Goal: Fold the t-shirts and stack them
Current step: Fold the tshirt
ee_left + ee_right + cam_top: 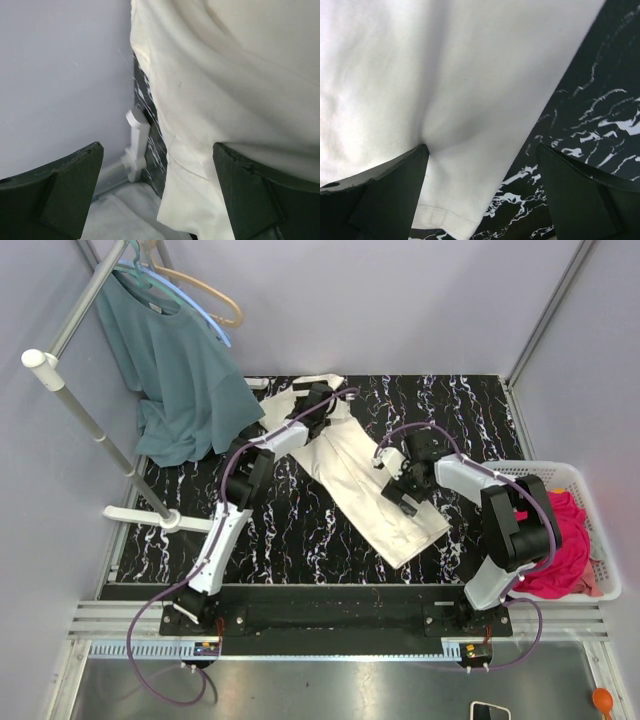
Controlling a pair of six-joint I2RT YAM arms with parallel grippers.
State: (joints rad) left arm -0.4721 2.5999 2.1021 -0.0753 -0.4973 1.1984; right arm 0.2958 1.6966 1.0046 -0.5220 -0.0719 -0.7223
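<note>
**A:** where's the cream t-shirt (345, 465) at?

**B:** spread on the table (290, 530), lying diagonal. left fingers (65, 190) are splayed wide over its far left end, gripping nothing. right fingers (385, 200) are wide apart too, over its near right part, with one tip pressing a dent into the cloth

**A:** and the pink t-shirt (570, 535)?

**B:** heaped in the white basket (540, 470), well off to the cream one's right

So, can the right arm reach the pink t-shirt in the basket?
Probably yes: the pink t-shirt lies uncovered in the open white basket beside that arm's base, and the right gripper is open over the cream t-shirt, holding nothing.
</note>
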